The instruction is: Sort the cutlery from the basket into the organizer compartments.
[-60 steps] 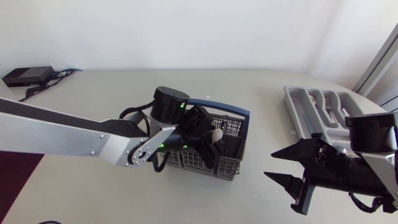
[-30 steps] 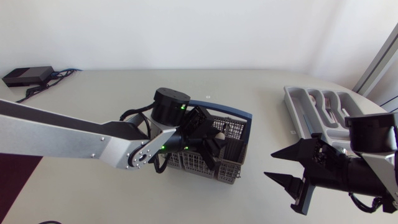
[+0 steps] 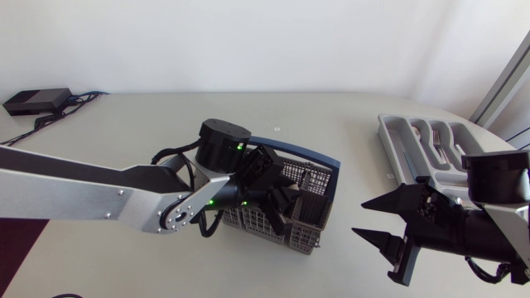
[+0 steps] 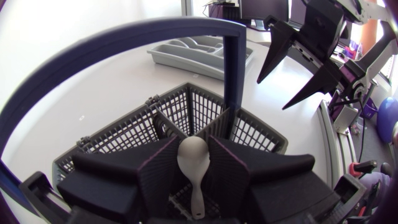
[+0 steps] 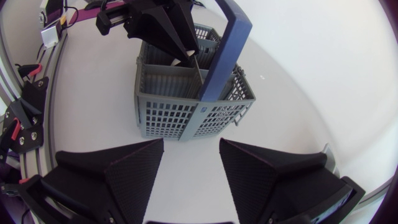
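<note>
The left jaws are closed on a pale spoon (image 4: pixel 194 158). Their two fingers (image 4: pixel 158 174) press it from either side about where the bowl meets the stem, with the bowl pointing ahead and the stem running back toward the wrist. They sit at the top of the grey mesh basket (image 3: pixel 308 222), under its blue handle (image 3: pixel 302 154) and just short of the central divider (image 4: pixel 219 124). The left arm (image 3: pixel 99 194) comes in from the left across the tabletop (image 3: pixel 166 124).

The right jaws are spread wide and hold nothing. They hang over the near right of the tabletop and point toward the basket, on the right arm (image 3: pixel 476 228). The organizer (image 3: pixel 396 142) lies at the far right, well apart from the basket, with forks (image 3: pixel 439 136) already in one compartment.

The hold looks the weakest point. A smooth, rounded spoon pinched near its bowl could swivel or slide out as it comes up. In such tight quarters a finger or the stem could also catch the mesh or the handle arch and drag or tip the light basket. The way to the organizer passes close by the right arm, so a knock there is possible too.
</note>
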Controlling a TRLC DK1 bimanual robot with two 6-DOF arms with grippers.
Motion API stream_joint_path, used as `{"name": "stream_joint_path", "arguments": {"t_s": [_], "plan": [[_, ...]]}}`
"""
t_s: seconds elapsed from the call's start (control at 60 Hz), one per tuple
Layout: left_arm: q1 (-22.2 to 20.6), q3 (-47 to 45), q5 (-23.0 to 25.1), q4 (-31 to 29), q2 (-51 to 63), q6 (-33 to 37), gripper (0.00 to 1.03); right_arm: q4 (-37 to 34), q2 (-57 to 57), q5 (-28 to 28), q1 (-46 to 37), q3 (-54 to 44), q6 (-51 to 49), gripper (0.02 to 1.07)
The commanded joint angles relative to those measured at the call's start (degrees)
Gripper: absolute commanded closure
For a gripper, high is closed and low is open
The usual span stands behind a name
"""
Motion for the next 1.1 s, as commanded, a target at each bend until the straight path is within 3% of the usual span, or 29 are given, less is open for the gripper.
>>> {"name": "stream_joint_path", "arguments": {"t_s": [0.0,0.833,1.083], "plan": [[-0.1,-2.0,0.5,-1.2,-2.1,0.7,0.7,0.6,-0.4,-0.1,0.3,-1.6,1.4,0.41],[-1.1,-8.0,0.4,-8.8,-12.5,2.8,0.7,-1.4,-2.6,0.3,0.7,-1.2,2.1,0.41],[-1.1,-8.7,0.4,-9.2,-13.4,3.2,0.7,-2.2,-5.0,2.7,8.4,0.6,7.9,0.41]]}}
